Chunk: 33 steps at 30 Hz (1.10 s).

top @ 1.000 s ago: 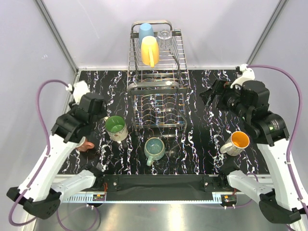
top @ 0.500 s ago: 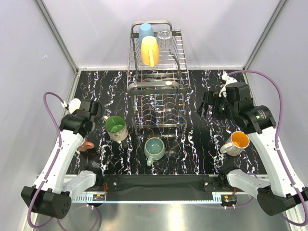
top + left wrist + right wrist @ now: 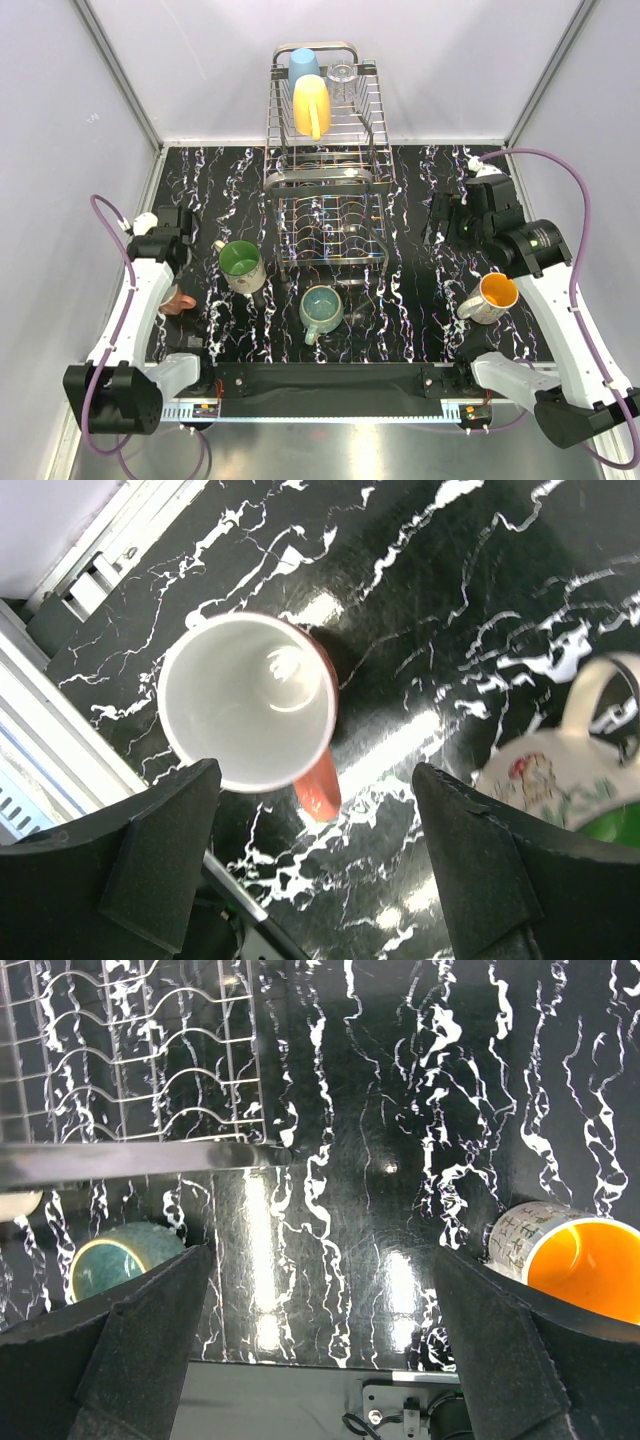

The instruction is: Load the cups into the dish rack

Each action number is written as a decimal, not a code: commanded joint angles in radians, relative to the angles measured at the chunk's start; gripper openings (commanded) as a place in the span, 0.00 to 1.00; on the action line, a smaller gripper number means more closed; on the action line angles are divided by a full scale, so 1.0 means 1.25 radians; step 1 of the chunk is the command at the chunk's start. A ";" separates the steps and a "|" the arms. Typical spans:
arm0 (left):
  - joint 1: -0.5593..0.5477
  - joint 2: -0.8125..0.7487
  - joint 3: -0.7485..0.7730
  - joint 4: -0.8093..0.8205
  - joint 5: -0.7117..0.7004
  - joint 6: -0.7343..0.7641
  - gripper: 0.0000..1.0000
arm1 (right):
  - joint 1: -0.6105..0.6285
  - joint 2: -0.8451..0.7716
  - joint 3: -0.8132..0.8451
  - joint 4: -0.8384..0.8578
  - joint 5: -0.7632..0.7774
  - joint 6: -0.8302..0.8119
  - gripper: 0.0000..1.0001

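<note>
The dish rack stands at the far middle of the black, white-veined worktop. Its upper shelf holds three cups. A light blue tumbler is at the rack's back left corner, with a clear glass just beside it on the right. A yellow mug lies in front of the tumbler, its handle pointing toward the rack's front.

Four more cups stand upright on the worktop, outside the rack. A cream mug with green inside is just off the rack's front left corner. A teal-green cup sits just before the rack's front edge. A salmon-pink mug is well to the left of the rack's front, and an orange-lined mug is well to the right of it.

The left arm reaches forward on the rack's left side, with its wrist angled down. The left jaws are spread wide and grip nothing. They hang above the salmon-pink mug, which shows a white inside nearer one dark finger, with its handle lying under the gap.

The right arm is bent at the elbow on the rack's right side, wrist tipped down. The right jaws are also spread wide and empty, above bare worktop to the right of the rack's slotted lower tier. In the right wrist view, the teal-green cup is beside one finger and the orange-lined mug is beside the other.
</note>
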 commanded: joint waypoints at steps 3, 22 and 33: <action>0.054 0.038 -0.036 0.101 0.041 0.003 0.84 | 0.002 -0.038 -0.002 0.005 -0.031 -0.051 1.00; 0.184 0.135 -0.135 0.217 0.141 -0.055 0.60 | 0.004 -0.071 -0.021 0.032 -0.093 -0.071 1.00; 0.194 0.124 -0.126 0.214 0.132 -0.040 0.08 | 0.002 -0.064 -0.014 0.019 -0.069 -0.066 1.00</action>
